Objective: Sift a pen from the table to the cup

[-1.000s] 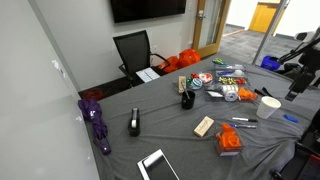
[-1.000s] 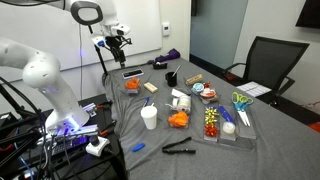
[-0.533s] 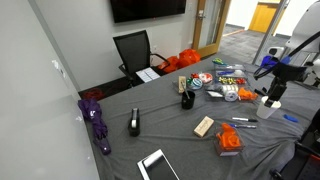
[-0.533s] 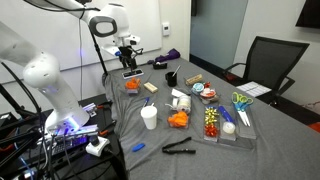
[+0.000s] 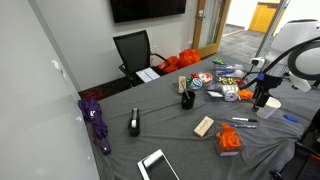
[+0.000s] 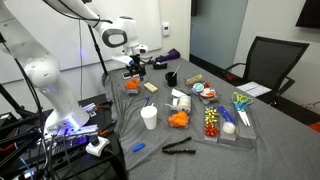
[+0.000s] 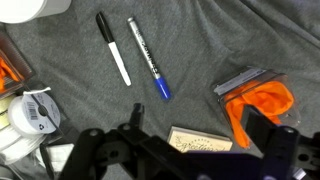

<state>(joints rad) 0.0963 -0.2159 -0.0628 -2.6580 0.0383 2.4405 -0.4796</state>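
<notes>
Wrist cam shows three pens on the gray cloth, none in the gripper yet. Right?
Not three. The wrist view shows two: a black-capped pen and a blue-capped pen, side by side on the gray cloth. The rest holds: neither is in the gripper.

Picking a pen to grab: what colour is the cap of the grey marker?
Blue: the cap of the grey marker, clearest in the wrist view.

A black office chair (image 5: 133, 50) stands below a dark wall screen (image 5: 147, 9). A purple thing, perhaps a folded umbrella (image 5: 97, 122), lies well apart from a white paper cup (image 5: 270, 106). A white-rimmed tablet (image 5: 155, 163) lies flat. In the wrist view a wooden block (image 7: 205, 140) sits near an orange pack (image 7: 262, 102) in clear wrap, with a tape roll (image 7: 38, 112) at the left edge.
</notes>
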